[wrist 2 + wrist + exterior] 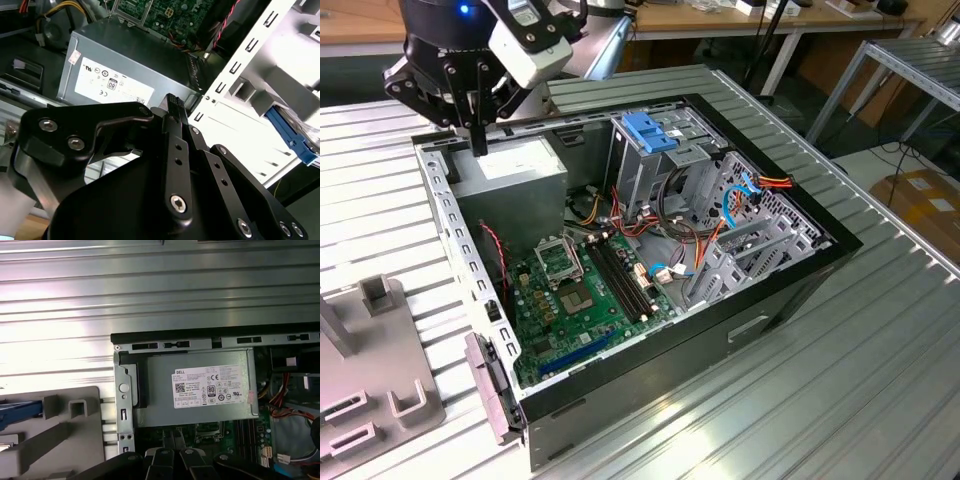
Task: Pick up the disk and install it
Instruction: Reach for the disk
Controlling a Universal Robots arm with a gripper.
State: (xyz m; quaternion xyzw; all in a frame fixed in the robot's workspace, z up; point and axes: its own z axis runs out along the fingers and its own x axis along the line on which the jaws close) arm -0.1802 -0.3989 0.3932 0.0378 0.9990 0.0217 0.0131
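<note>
My gripper (pixel 477 138) hangs above the far-left corner of the open computer case (pixel 800 265) in the exterior view, directly over the grey power supply (pixel 515 165). Its black fingers (pixel 172 104) are pressed together with nothing between them. A strip of the disk's light-blue carrier rail (pixel 291 138) lies on a grey holder outside the case wall. The same blue rail (pixel 19 411) reaches the picture's edge in the first wrist view, and the rest of the disk is cut off. The grey drive cage (pixel 685 160) with its blocky blue latch (pixel 646 130) stands at the case's far side.
A green motherboard (pixel 580 295) with red, orange and blue cables fills the case floor. The grey holder fixture (pixel 365 405) with slots and posts stands on the ribbed metal table (pixel 840 400) at the exterior view's left. Desks and a cardboard box lie beyond.
</note>
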